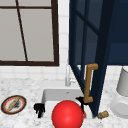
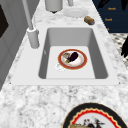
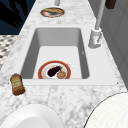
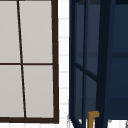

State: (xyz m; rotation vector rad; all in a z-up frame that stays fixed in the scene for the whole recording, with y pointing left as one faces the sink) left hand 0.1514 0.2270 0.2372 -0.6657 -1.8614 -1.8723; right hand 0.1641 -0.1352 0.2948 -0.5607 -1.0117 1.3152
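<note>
Your right hand (image 1: 80, 102) is well below and beyond the long brass-coloured handle (image 1: 88, 82) of the dark blue glazed cabinet door (image 1: 100, 62), which stands swung out over the sink. The hand does not touch the handle. Take hold of it first, then lead the handle along the arc of the door round its hinge and do not pull straight. Move the hand with care, since the big red ball (image 1: 67, 115) is just beside it.

Your left hand (image 1: 39, 108) hangs at the front left corner of the white sink (image 2: 98, 55), relaxed and open, holding nothing.

In the sink lies a round red-rimmed plate (image 2: 85, 60) with a dark purple aubergine (image 2: 73, 56) and a pale piece of food touching it. On the marble counter to the left, a dark-rimmed plate (image 1: 24, 104) carries a tan stick of bread (image 1: 13, 104). To the right is a white bowl (image 1: 120, 107); I cannot see into it. A small brown bottle (image 1: 103, 114) lies on its side near it.
</note>
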